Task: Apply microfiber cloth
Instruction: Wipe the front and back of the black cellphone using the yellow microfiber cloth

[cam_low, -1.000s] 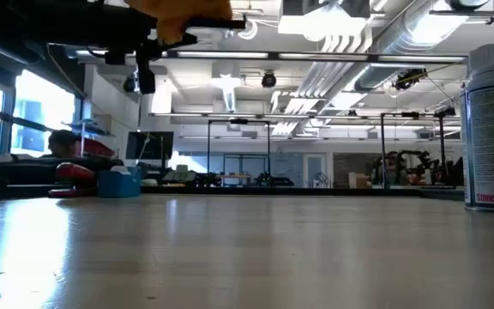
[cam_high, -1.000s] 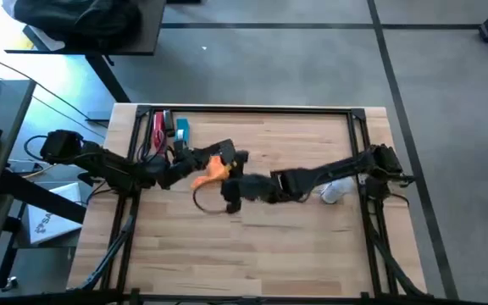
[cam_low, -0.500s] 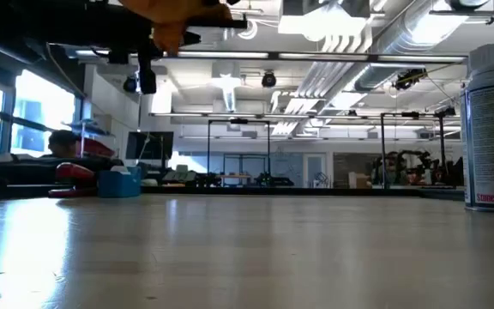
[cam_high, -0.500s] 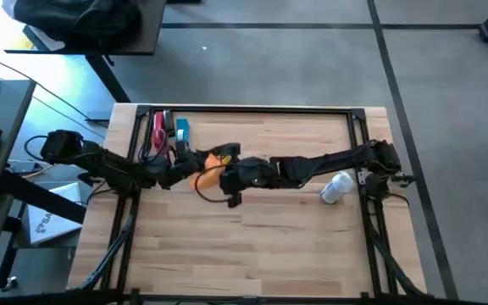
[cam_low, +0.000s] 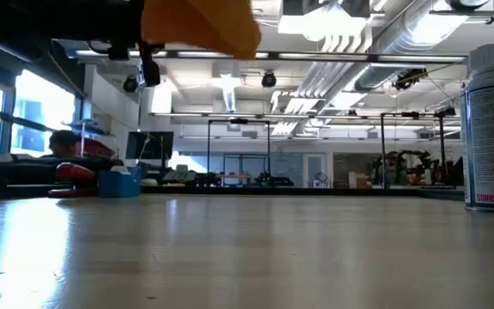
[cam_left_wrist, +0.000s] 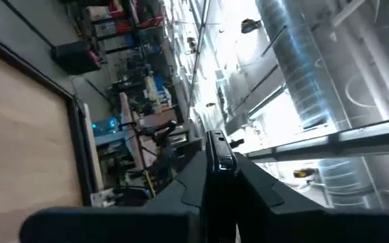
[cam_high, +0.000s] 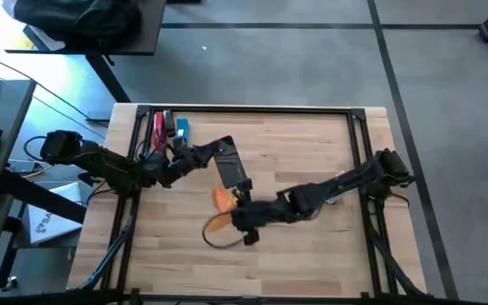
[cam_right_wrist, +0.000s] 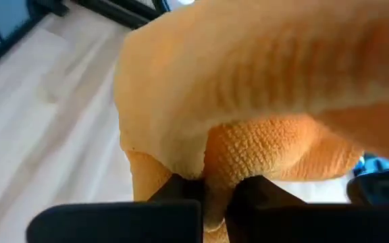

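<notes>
1. The right gripper (cam_right_wrist: 204,192) has its jaws clenched on the microfiber cloth (cam_right_wrist: 262,101); in the right wrist view the two dark fingers (cam_right_wrist: 181,187) pinch a fold of the orange fabric, which bulges out above them and fills most of that view.

2. In the high view the right gripper (cam_high: 237,217) hangs over the middle of the counter (cam_high: 312,254), a little toward the front, with the microfiber cloth (cam_high: 224,199) showing as an orange bunch at its tip and a second orange flap (cam_high: 215,225) just beside it.

3. The cloth is off the counter: in the low view it (cam_low: 200,26) appears at the top edge, well above the wood surface.

4. The left gripper (cam_left_wrist: 220,162) grasps a black phone (cam_high: 230,168), its jaws clamped on the phone's end. In the high view the phone is held out from the left side, slanting toward the cloth, its far end near the orange bunch; I cannot tell whether they touch.

5. The right arm (cam_high: 346,182) stretches from the right edge across to the centre.

6. A white spray bottle (cam_low: 493,129) stands upright at the right of the low view.

7. Red and blue objects (cam_high: 168,127) lie at the counter's far left corner.
</notes>
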`<move>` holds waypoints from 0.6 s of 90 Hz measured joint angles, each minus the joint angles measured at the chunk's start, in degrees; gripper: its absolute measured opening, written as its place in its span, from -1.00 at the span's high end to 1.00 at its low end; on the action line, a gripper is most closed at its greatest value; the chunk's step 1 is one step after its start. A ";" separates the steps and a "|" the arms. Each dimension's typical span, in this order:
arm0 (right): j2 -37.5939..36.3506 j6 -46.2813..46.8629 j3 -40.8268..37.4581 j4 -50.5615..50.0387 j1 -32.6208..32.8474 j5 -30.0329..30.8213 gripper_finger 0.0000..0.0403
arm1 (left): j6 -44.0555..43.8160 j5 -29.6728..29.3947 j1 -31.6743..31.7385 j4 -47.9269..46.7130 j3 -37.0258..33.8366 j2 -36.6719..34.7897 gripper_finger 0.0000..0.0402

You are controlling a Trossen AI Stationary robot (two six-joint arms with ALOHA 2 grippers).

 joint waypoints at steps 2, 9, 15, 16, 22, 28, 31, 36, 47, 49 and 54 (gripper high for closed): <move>-0.63 -0.67 0.00 0.03 0.51 1.15 1.00 | 0.21 -0.01 0.00 -0.11 -0.03 0.03 0.87; -2.99 -2.59 0.02 0.19 2.21 6.03 1.00 | 0.90 -0.04 -0.06 -0.08 -0.03 0.05 0.87; -5.02 -4.83 0.04 0.45 2.91 9.88 1.00 | 1.20 -0.12 -0.30 -0.67 -0.03 0.05 0.87; -5.31 -5.11 0.05 0.48 2.93 10.45 1.00 | 1.19 -0.19 -0.33 -0.76 -0.05 0.05 0.87; -6.64 -6.76 0.07 0.42 2.86 12.91 1.00 | 1.21 -0.35 -0.59 -0.76 -0.07 0.05 0.87; -7.11 -7.65 0.13 0.20 2.00 13.30 1.00 | 1.19 -0.43 -0.88 -0.64 -0.07 0.05 0.87; -7.11 -8.20 0.13 -0.20 1.30 12.87 1.00 | 1.21 -0.44 -1.01 -0.71 -0.07 0.05 0.87; -6.93 -8.44 0.13 -0.87 -0.04 9.77 1.00 | 1.20 -0.39 -1.24 -0.73 -0.07 0.05 0.87; -5.45 -8.44 0.13 -1.73 -3.58 2.64 1.00 | 1.22 0.50 -2.00 -0.42 -0.09 0.05 0.87; -5.19 -8.55 0.13 -1.74 -4.23 1.88 1.00 | 1.21 0.76 -2.18 -0.34 -0.09 0.05 0.87; -4.58 -9.50 0.13 -1.73 -6.00 0.09 1.00 | 1.34 1.26 -2.67 -0.36 -0.09 0.05 0.87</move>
